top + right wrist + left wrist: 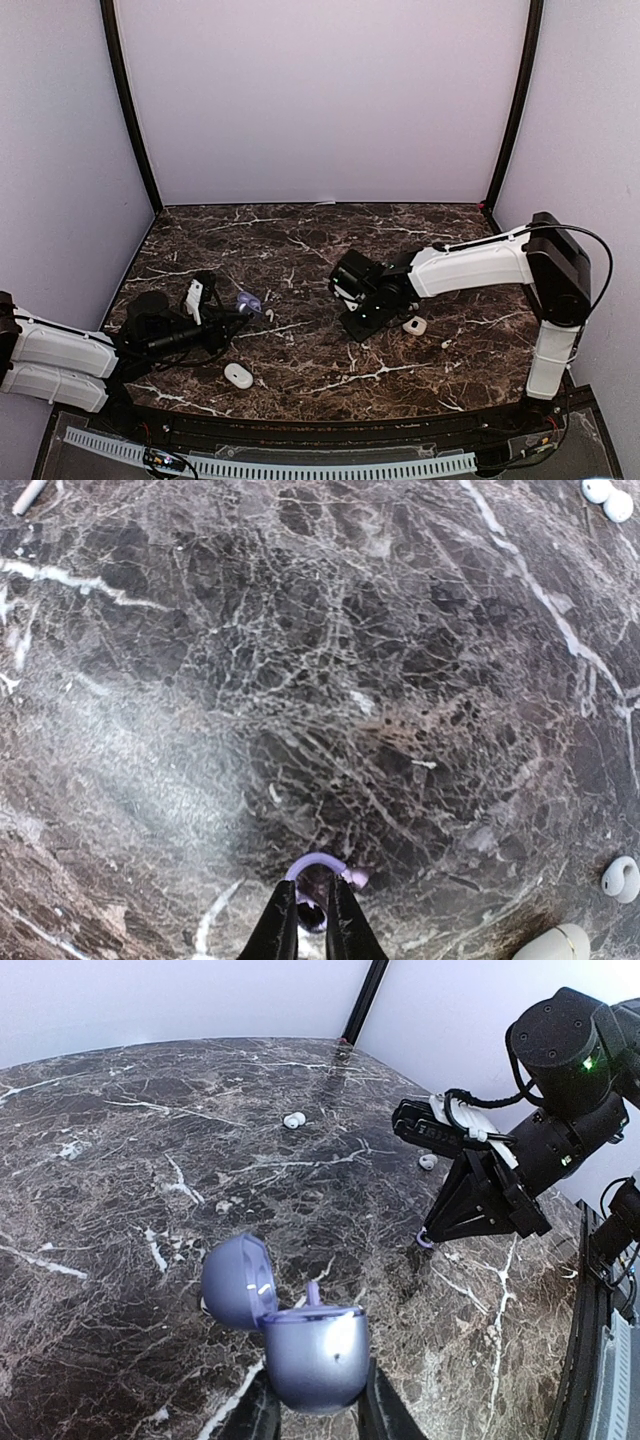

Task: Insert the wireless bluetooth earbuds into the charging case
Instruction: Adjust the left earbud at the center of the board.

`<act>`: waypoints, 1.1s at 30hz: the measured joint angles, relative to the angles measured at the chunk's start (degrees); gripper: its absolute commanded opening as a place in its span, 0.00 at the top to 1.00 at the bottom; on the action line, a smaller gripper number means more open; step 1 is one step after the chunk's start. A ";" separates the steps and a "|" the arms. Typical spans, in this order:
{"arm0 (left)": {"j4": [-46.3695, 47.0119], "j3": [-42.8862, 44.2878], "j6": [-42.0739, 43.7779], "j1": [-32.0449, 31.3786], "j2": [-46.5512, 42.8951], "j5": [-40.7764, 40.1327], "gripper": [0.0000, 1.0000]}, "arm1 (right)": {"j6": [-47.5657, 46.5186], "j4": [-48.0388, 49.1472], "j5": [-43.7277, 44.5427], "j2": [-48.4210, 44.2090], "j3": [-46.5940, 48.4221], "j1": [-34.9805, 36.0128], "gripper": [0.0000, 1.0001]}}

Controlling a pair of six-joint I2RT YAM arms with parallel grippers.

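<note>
the left gripper is raised above the near left of the dark marble table, its two fingers pressed against the sides of a lavender charging case. the case is open, with its lid tipped back to the left, and a small lavender stem pokes up from the open bowl.

further right, well apart from that case, the right gripper points steeply down at the marble. its jaws are nearly together, pinching a lavender earbud at the very tips. the bud hangs right down at the surface; i can't tell if it touches.

a pair of white earbuds lies loose on the table beyond the lavender case, the two touching or almost so. just to the right of the right gripper there's a single white earbud lying near a closed white case. a second white case rests near the front edge, just beside the left arm.
</note>
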 measured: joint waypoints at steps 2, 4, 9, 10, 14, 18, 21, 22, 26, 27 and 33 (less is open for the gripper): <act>-0.17 0.02 0.00 0.00 0.00 0.02 0.86 | 0.09 0.74 -0.13 -1.40 -1.33 -0.02 0.89; -0.46 0.04 0.02 0.00 0.00 0.02 0.86 | 0.22 1.36 -0.22 -2.49 -2.16 -0.04 0.89; -1.36 0.20 0.04 0.00 0.00 0.20 0.86 | 0.33 2.73 -0.52 -3.72 -4.02 -0.04 0.89; -1.49 0.28 0.04 0.00 0.00 0.22 0.86 | 0.37 2.73 -0.66 -3.91 -4.42 -0.04 0.89; -1.88 0.85 0.04 0.00 0.00 0.28 0.86 | 0.39 3.19 -1.11 -4.87 -6.16 -0.04 0.88; -1.97 0.94 0.04 0.00 0.22 0.46 0.86 | 0.44 3.23 -1.33 -6.34 -7.98 -0.07 0.87; -2.12 0.94 0.04 0.00 0.46 0.55 0.86 | 0.83 3.28 -1.25 -7.26 -8.63 -0.07 0.76; -2.23 0.94 0.04 0.00 0.48 0.59 0.86 | 0.92 3.34 -1.14 -7.67 -8.94 -0.07 0.71; -2.34 0.94 0.04 0.00 0.63 0.79 0.86 | 1.46 4.28 -0.87 -9.77 -10.88 -0.37 0.65; -2.34 0.94 0.02 0.00 0.63 0.83 0.86 | 1.62 4.59 -1.03 -10.29 -11.34 -0.46 0.59; -2.34 0.94 0.02 0.00 1.11 1.09 0.86 | 1.99 6.82 -2.25 -10.36 -11.58 -0.98 0.37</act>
